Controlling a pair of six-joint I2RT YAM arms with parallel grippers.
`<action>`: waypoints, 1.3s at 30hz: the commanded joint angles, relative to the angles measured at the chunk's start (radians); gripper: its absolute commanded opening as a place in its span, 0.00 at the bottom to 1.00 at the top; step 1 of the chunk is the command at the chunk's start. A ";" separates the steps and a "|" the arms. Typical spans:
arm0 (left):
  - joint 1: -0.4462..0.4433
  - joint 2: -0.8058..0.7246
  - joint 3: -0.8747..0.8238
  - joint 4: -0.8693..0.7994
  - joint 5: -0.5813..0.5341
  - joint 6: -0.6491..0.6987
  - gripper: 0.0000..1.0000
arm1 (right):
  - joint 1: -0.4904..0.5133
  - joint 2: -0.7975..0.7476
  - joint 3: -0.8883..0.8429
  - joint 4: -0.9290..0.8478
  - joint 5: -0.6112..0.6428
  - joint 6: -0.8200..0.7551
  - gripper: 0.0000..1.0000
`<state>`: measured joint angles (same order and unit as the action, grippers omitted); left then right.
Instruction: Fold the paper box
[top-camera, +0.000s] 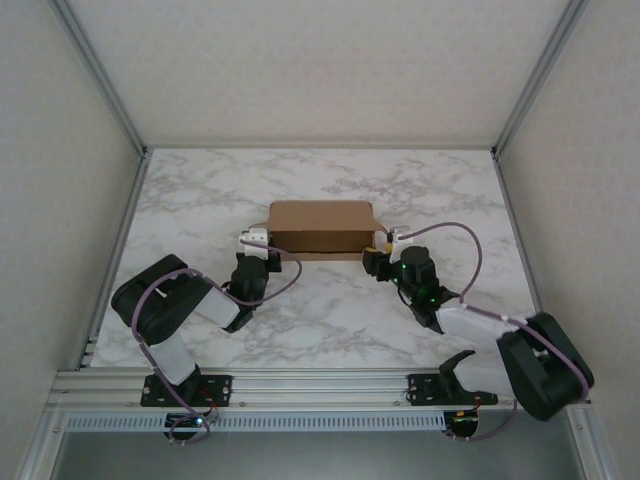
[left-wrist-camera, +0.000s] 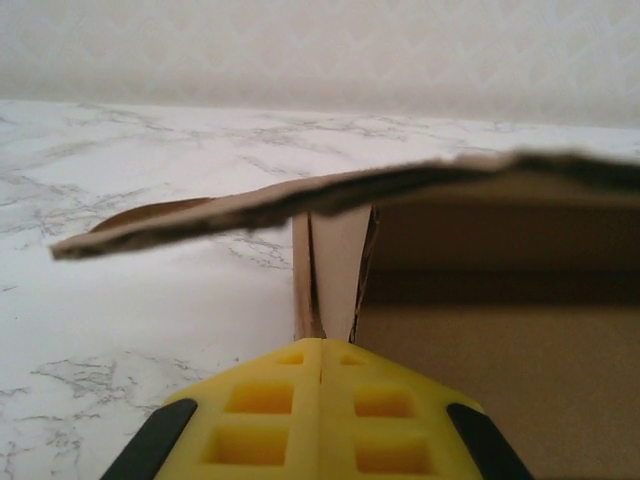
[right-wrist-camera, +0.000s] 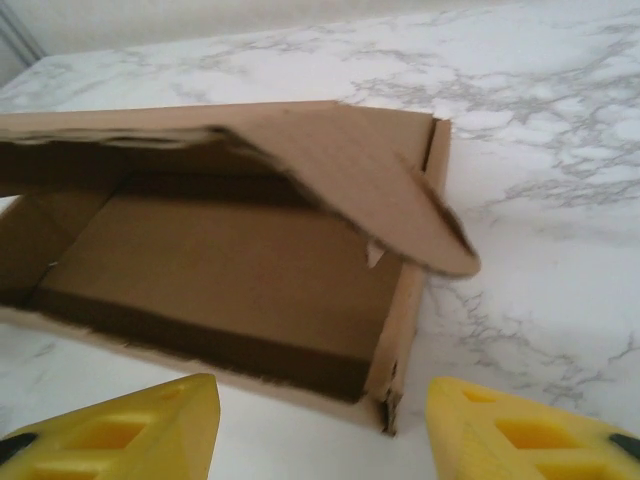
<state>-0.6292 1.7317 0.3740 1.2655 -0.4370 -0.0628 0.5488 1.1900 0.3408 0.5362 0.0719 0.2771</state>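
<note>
Brown cardboard makes up the hollow paper box (top-camera: 320, 228) with upright side walls, which lies midway between the side edges of the white marble table (top-camera: 330, 325), nearer the far edge, with its lid flap partly raised. At its near left corner the left gripper (top-camera: 256, 238) has its yellow fingers (left-wrist-camera: 260, 400) pressed together. At the near right corner the right gripper (top-camera: 392, 240) is spread wide, holding nothing.
</note>
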 joint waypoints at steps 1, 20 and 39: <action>-0.008 0.015 0.013 -0.015 -0.023 0.014 0.00 | 0.010 -0.149 -0.043 -0.201 -0.081 0.096 0.56; -0.008 0.035 0.011 -0.046 0.019 0.020 0.00 | -0.005 -0.032 0.754 -1.015 -0.173 0.205 0.20; -0.135 -0.331 -0.028 -0.560 0.121 -0.260 0.64 | -0.002 0.475 0.947 -1.037 -0.166 0.241 0.25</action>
<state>-0.7330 1.4380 0.3737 0.8555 -0.3809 -0.2195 0.5468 1.6493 1.3174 -0.5095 -0.1051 0.5137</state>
